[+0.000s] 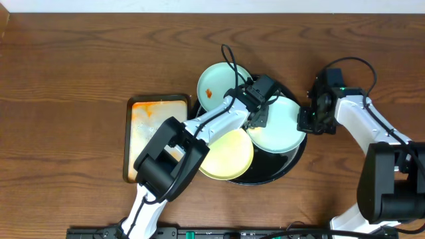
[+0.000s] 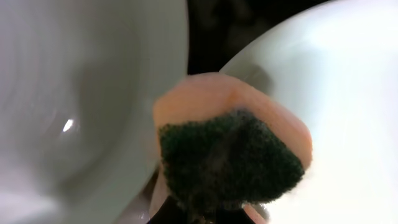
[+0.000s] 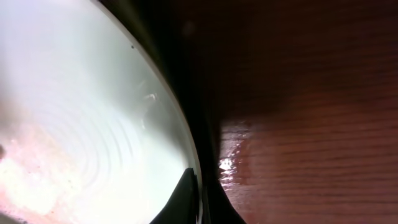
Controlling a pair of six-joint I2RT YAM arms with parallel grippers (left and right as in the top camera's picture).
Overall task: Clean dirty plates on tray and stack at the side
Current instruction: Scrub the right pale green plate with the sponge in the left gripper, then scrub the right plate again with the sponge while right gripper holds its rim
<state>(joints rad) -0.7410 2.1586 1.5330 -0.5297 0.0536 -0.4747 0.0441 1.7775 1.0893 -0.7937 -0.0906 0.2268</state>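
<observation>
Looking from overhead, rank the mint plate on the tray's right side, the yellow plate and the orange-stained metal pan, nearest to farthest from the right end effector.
1. Mint plate, right side of tray, beside the right end effector.
2. Yellow plate, tray's near left.
3. Metal pan, far left, off the tray.

The wooden worktop (image 1: 66,66) carries the black tray (image 1: 279,169), beneath the left jaws and just beside the right jaws, and a stained pan (image 1: 143,119) well left of both.
</observation>
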